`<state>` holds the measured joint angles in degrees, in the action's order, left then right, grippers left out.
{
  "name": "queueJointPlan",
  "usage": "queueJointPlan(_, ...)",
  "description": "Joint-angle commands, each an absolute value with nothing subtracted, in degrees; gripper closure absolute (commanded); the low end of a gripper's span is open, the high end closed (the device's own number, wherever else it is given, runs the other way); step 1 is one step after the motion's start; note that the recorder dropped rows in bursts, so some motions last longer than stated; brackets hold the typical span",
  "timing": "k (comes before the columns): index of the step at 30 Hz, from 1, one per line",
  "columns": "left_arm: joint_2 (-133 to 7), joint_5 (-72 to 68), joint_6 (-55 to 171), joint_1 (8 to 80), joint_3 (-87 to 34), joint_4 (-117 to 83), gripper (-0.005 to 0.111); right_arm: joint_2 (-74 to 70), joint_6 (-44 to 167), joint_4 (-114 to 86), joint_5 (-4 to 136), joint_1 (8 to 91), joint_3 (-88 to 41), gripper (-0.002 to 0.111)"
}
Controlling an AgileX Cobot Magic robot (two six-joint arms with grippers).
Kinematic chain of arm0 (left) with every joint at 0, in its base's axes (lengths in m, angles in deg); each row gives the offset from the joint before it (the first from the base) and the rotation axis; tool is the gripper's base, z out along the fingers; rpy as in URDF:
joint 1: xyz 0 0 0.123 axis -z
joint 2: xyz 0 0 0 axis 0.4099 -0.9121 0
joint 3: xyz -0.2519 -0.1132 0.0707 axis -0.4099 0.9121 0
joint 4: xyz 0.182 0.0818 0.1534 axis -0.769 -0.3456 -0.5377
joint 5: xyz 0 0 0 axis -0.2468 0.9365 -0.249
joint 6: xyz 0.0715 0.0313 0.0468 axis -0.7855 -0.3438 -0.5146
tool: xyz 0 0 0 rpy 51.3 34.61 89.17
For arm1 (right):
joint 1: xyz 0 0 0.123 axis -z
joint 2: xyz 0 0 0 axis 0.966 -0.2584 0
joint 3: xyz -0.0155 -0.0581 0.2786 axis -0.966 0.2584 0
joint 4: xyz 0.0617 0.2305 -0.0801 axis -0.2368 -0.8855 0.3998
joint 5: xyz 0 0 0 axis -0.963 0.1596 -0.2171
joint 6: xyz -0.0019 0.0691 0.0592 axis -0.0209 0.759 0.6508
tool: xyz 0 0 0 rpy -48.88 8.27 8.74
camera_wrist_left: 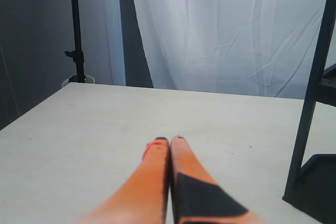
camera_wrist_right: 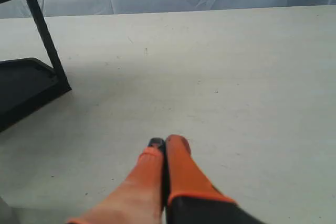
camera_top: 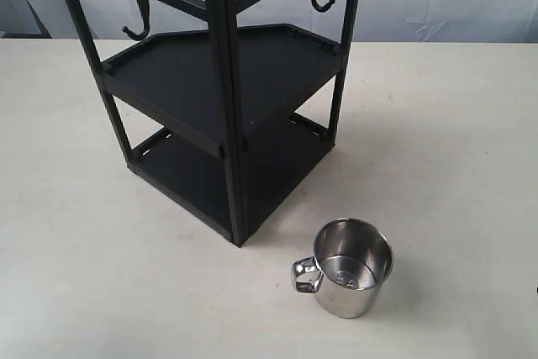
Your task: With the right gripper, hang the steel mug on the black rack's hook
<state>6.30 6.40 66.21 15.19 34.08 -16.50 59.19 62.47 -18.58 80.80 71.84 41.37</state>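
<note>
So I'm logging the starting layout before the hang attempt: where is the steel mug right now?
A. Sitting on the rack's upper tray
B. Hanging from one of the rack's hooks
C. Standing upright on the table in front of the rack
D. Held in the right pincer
C: the steel mug stands upright, mouth up, on the table in front of the black rack, and the visible hooks hang bare.

Left gripper [camera_wrist_left: 169, 139]: you see two long orange fingers with dark tips; one carries a black patch nearer the wrist.
Right gripper [camera_wrist_right: 164, 141]: you see two tapering orange fingers, a black pad at one tip and black casing behind.
</note>
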Motion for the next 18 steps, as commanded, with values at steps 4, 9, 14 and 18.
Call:
queueJointPlan(4, 6.57, 5.69, 66.35, 15.74, 34.1, -15.89, 0.105, 59.58, 66.16, -24.46, 70.12, 71.55, 41.46, 0.109)
queueJointPlan(9, 6.57, 5.69, 66.35, 15.74, 34.1, -15.89, 0.105, 59.58, 71.73, -48.06, 59.9, 71.55, 41.46, 0.109)
queueJointPlan(14, 6.57, 5.69, 66.35, 15.74, 34.1, -15.89, 0.105, 59.58, 74.07, -60.86, 54.73, 71.55, 41.46, 0.109)
queueJointPlan(18, 6.57, 5.69, 66.35, 15.74, 34.1, -15.89, 0.105, 59.58, 90.13, -60.23, 56.66, 71.55, 41.46, 0.109)
